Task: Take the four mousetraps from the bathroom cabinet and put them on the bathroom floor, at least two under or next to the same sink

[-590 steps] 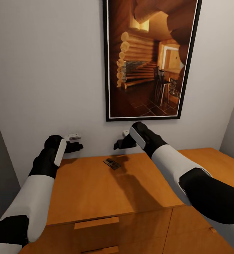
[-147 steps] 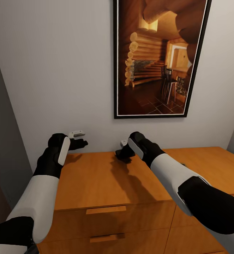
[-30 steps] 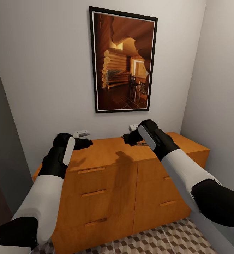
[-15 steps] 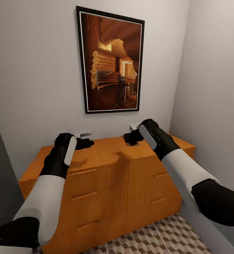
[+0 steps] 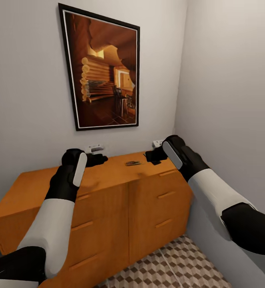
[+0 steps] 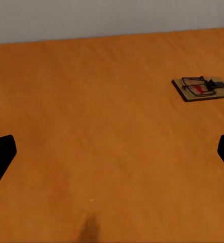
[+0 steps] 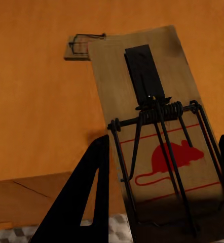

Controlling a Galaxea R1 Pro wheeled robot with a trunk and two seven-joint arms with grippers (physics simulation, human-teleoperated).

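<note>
One mousetrap (image 7: 157, 136), a tan plate with dark spring wire and a red mouse mark, is tilted between the fingers of my right gripper (image 7: 160, 152), which is shut on it. In the head view that gripper (image 5: 153, 157) hovers over the right end of the cabinet (image 5: 108, 176). A second mousetrap (image 5: 132, 163) lies flat on the cabinet top, just left of the right gripper, and shows as the mousetrap (image 6: 200, 88) and the mousetrap (image 7: 84, 48) in the wrist views. My left gripper (image 5: 97, 159) hangs open over the top further left, with nothing between its fingers (image 6: 1, 157). The bathroom sink is out of view.
A framed picture (image 5: 102, 72) of a log interior hangs on the wall above the cabinet. A side wall (image 5: 228, 100) closes in right beside the cabinet. The cube-patterned bathroom floor (image 5: 168, 268) shows below the drawer fronts (image 5: 156, 216).
The view has kept swinging and pulling back, so more of the cabinet's front and the side wall show. My right gripper has carried its mousetrap toward the cabinet's right end, uncovering the one lying flat.
</note>
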